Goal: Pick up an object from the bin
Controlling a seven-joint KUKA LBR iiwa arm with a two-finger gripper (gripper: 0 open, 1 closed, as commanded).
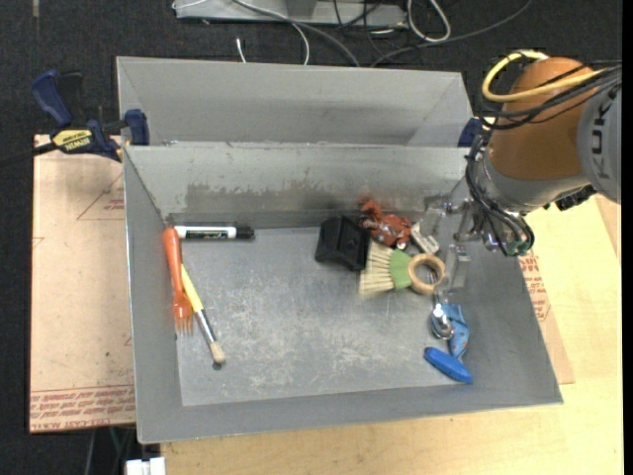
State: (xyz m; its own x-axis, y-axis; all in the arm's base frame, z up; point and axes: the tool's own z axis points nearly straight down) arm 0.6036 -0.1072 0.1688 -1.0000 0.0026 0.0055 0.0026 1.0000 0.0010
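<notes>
My gripper [457,261] hangs at the bin's right side, close to the right wall. Just to its left lies a beige wooden ring [427,272], the end of a brush. The brush has a green handle and pale bristles [383,273]. Below the gripper, towards the front right corner, a blue spring clamp [450,345] rests on the floor. An orange-red tangled thing [385,224] lies against the back wall, left of the gripper.
A black blocky object [343,242] sits mid-bin near the back wall. A black-and-white marker [213,233] lies at the back left. An orange-handled fork [176,277] and a yellow-handled brush [203,327] lie along the left wall.
</notes>
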